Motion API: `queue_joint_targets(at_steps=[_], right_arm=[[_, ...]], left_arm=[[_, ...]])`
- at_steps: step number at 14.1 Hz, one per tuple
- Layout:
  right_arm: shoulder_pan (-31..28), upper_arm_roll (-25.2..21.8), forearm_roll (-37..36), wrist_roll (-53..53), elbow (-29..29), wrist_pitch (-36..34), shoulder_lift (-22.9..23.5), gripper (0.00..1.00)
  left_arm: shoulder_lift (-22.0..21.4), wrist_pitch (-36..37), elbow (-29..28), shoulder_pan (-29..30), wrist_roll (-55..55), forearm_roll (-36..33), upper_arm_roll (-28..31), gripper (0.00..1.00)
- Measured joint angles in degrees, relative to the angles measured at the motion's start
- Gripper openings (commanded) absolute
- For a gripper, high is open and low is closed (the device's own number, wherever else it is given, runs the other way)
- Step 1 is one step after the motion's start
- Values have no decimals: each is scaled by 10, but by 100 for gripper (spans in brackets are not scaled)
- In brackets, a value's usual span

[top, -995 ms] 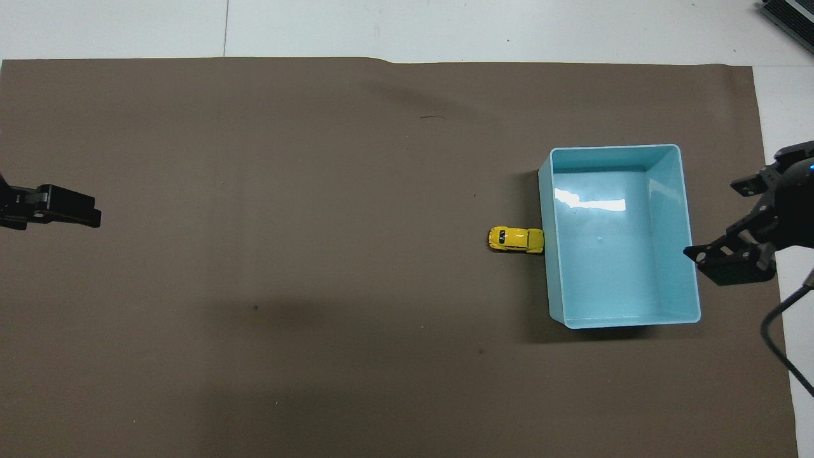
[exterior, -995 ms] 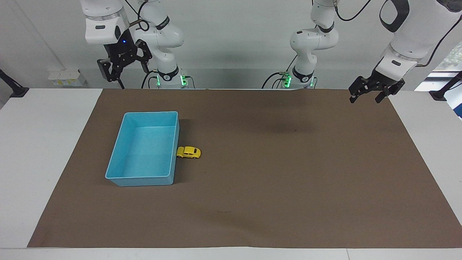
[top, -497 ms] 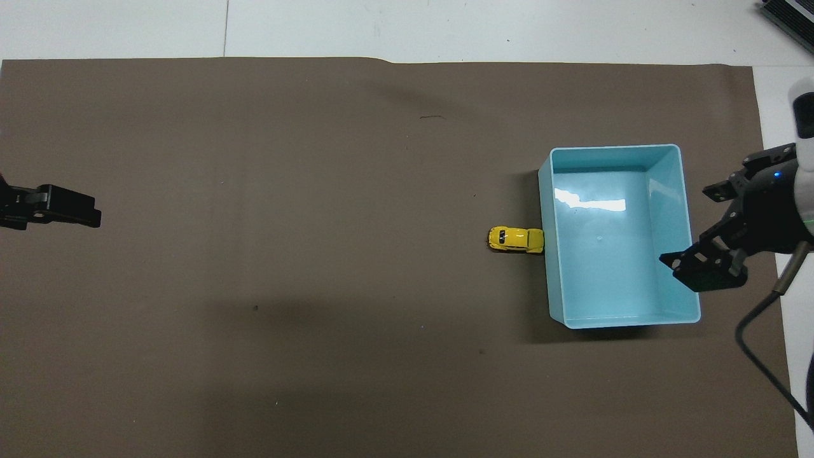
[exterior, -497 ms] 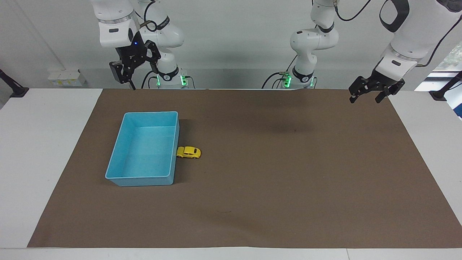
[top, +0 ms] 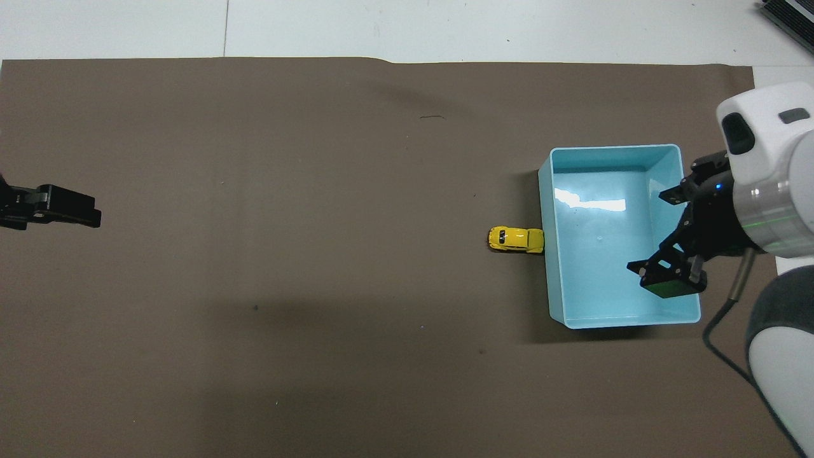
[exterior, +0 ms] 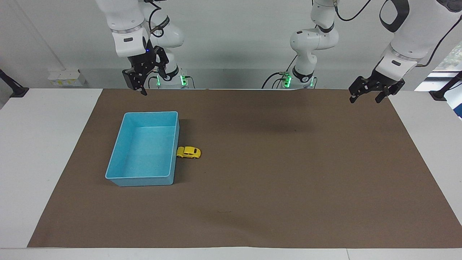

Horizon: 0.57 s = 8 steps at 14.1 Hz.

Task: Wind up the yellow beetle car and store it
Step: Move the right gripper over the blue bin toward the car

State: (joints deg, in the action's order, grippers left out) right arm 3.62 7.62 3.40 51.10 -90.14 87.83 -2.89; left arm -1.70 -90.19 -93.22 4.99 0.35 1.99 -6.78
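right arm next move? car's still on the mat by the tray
Probably carry the right gripper across over the yellow beetle car, then descend on it. The car sits on the mat against the blue tray's outer wall, on the side toward the left arm's end, untouched. The right gripper is raised and open near the tray's robot-side end; the left gripper waits, open, at its own end of the table.

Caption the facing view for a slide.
Tiny yellow beetle car sits on brown mat against rectangular light-blue plastic tray; both arms raised.
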Motion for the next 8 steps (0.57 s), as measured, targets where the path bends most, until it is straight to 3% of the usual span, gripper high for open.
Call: queue_joint_targets(at_steps=[8], right_arm=[[65,2,-8,71,-53,83,63,100]], left_arm=[[0,0,0,0,0,0,0,100]])
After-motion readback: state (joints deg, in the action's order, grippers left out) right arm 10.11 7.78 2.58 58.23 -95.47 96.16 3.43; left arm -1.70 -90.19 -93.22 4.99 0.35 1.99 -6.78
